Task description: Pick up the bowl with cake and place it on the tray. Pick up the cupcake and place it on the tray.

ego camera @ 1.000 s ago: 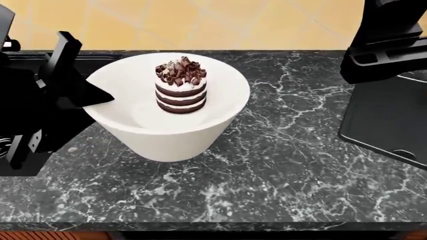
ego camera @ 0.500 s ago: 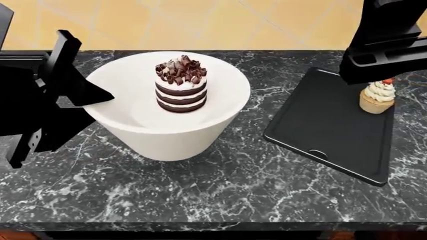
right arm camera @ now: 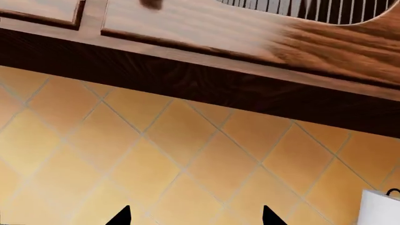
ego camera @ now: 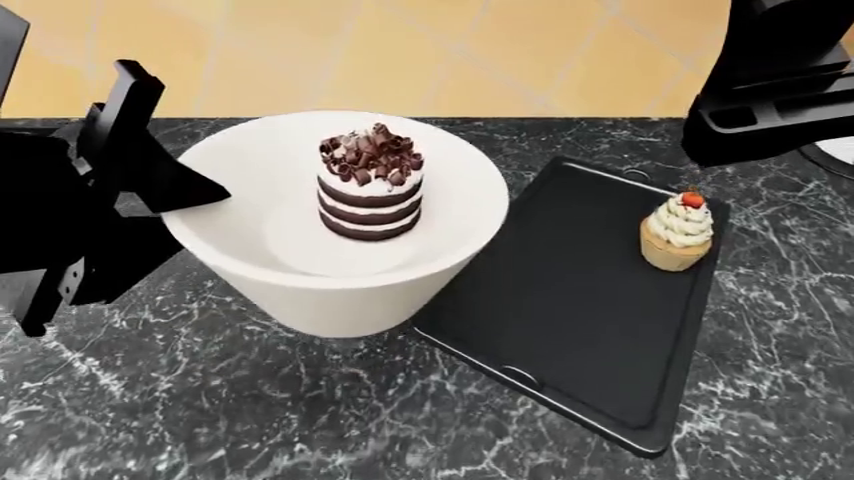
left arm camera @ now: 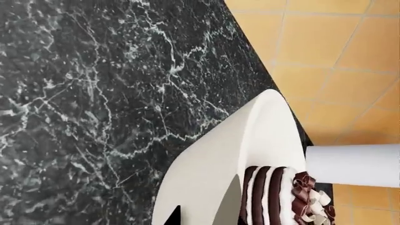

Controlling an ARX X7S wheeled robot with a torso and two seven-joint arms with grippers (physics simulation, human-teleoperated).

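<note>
The white bowl [ego camera: 334, 265] holds the striped chocolate cake [ego camera: 370, 190] in its middle. My left gripper [ego camera: 200, 200] is shut on the bowl's left rim. In the left wrist view one fingertip [left arm camera: 175, 215] lies on the bowl's [left arm camera: 212, 159] outer wall, with the cake [left arm camera: 275, 197] inside. The black tray [ego camera: 574, 300] lies just right of the bowl, its near-left edge by the bowl's base. The cupcake [ego camera: 678, 232] stands on the tray's far right part. My right gripper [right arm camera: 195, 216] is open and empty, facing the tiled wall; its arm [ego camera: 767, 90] hangs above the tray.
Black marble counter [ego camera: 267, 400] runs under everything, with a yellow tiled wall [ego camera: 400, 50] behind. A white cylinder [left arm camera: 353, 164] stands beyond the bowl. A wooden cabinet [right arm camera: 218, 42] shows above the wall, and a white object [right arm camera: 381, 206] sits low beside it.
The tray with the cupcake on it has slid left in the head view, from the right edge to right beside the bowl. The bowl stays held in my left gripper.
</note>
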